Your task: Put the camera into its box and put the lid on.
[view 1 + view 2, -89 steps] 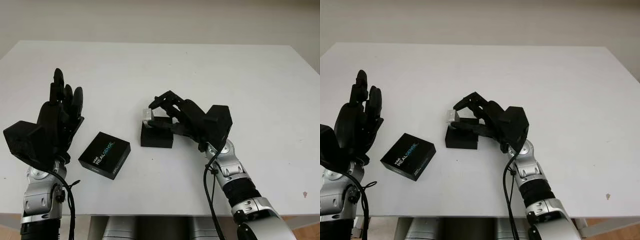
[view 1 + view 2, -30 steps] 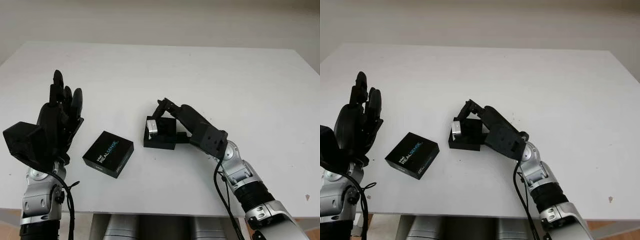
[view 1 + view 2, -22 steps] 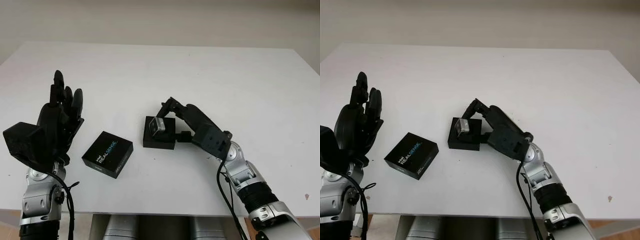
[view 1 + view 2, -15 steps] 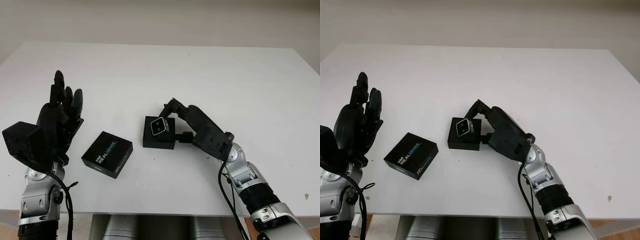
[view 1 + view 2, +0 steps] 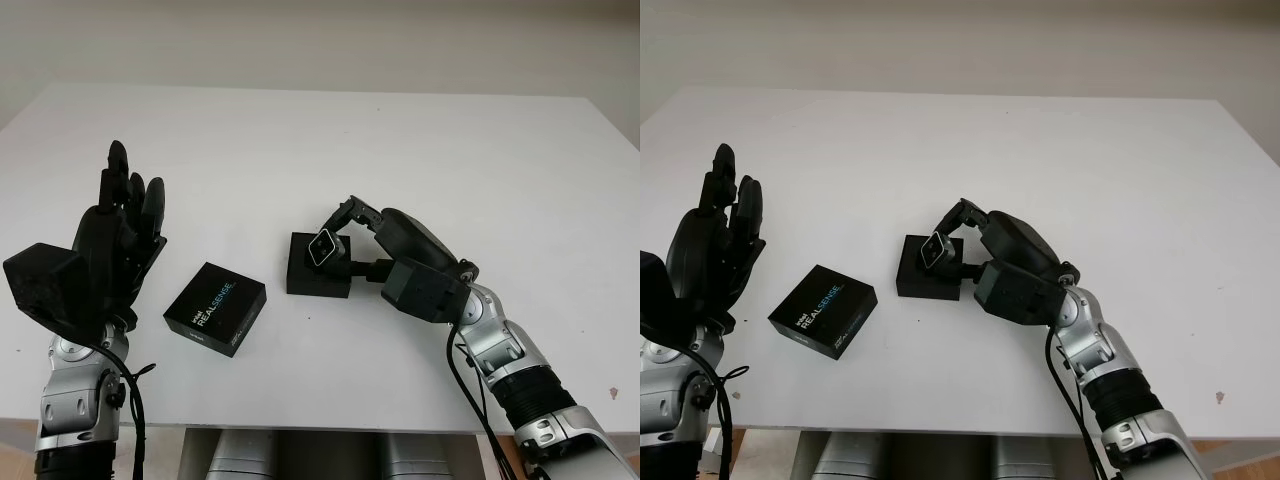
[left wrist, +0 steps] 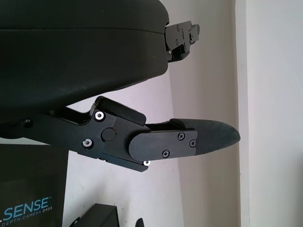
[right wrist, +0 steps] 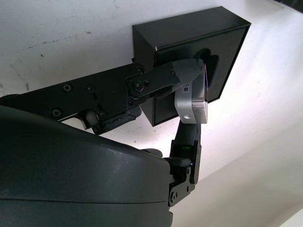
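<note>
The box (image 5: 319, 264), black and open-topped, sits near the middle of the white worktop (image 5: 480, 160). Just above its right half the right hand (image 5: 352, 240) grips the camera (image 5: 324, 247), a small silver block with a dark face, pinched between fingers (image 7: 165, 78) that reach in from the box's right side. The camera is tilted, its dark face turned up and toward the left, and its lower edge is at or just inside the box's opening; whether it touches the box's floor cannot be told. In the right wrist view one finger crosses the box's top over the dark recess, and another runs along the camera's far side, so the hand itself covers part of the opening.

The lid (image 5: 216, 309), black with white and blue lettering on top, lies flat on the worktop to the left of the box, apart from it and turned at an angle to it. Nothing lies between lid and box.

The left hand (image 5: 118, 230) is open and holds nothing, raised over the worktop left of the lid, fingers pointing away from the robot. A corner of the lid (image 6: 28, 208) appears under it in the left wrist view.
</note>
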